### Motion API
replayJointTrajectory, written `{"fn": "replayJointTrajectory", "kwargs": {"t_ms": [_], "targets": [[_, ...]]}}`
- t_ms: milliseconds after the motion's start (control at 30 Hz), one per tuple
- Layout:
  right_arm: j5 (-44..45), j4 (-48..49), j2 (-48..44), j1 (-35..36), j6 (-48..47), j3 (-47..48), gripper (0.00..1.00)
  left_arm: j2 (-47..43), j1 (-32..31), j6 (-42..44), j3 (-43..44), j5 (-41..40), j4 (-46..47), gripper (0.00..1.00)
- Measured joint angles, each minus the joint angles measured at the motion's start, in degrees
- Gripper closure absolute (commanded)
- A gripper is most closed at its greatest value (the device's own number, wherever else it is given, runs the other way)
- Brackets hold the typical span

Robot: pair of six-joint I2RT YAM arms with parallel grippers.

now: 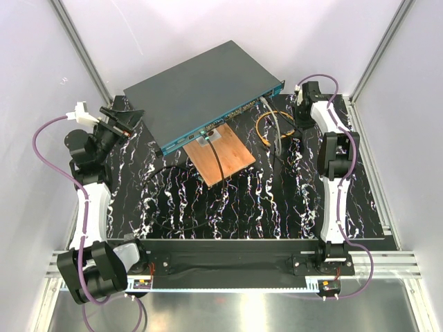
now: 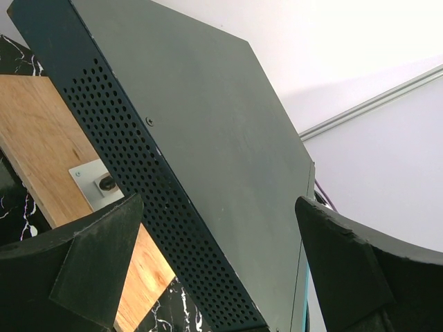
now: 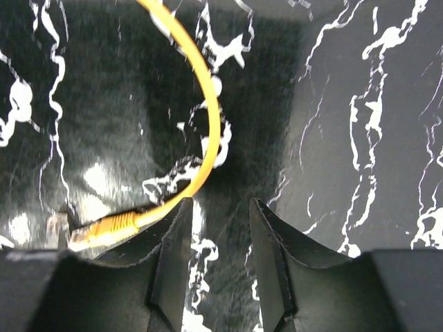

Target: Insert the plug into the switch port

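Top external view: switch (image 1: 201, 86) lies flat and skewed at the far middle of the black marbled table (image 1: 291, 200). Its socket row faces near-right. Wooden board (image 1: 225, 159) sits just in front of that face. Yellow cable (image 1: 266, 128) loops on the table right of the board, near the switch's right end.

Left wrist view: left gripper (image 2: 218, 200) is spread wide with nothing held. The switch's perforated side wall runs across the view ahead of the gripper. Whether they touch cannot be told.

Right wrist view: right gripper (image 3: 220, 202) is narrowed to a slim gap, with nothing between the fingers (image 3: 173, 263), only bare table. Plug (image 3: 86, 236) on the yellow cable's end lies on the table just left of them, not in any socket.
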Motion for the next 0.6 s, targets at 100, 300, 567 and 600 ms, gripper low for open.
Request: {"fn": "replayJointTrajectory", "kwargs": {"t_ms": [100, 300, 567, 600], "targets": [[0.35, 0.5, 0.28, 0.0, 1.03, 0.26, 0.55, 0.0, 0.0, 0.11, 0.0, 0.0, -0.02, 0.02], [0.42, 1.03, 1.25, 0.02, 3.13, 3.39, 0.55, 0.0, 0.17, 0.44, 0.0, 0.0, -0.02, 0.02], [1.01, 1.84, 4.79, 0.31, 3.87, 5.73, 0.57, 0.04, 0.48, 0.61, 0.0, -0.02, -0.07, 0.01], [1.09, 1.79, 5.35, 0.42, 3.87, 5.73, 0.58, 0.07, 0.55, 0.59, 0.0, -0.02, -0.07, 0.01]]}}
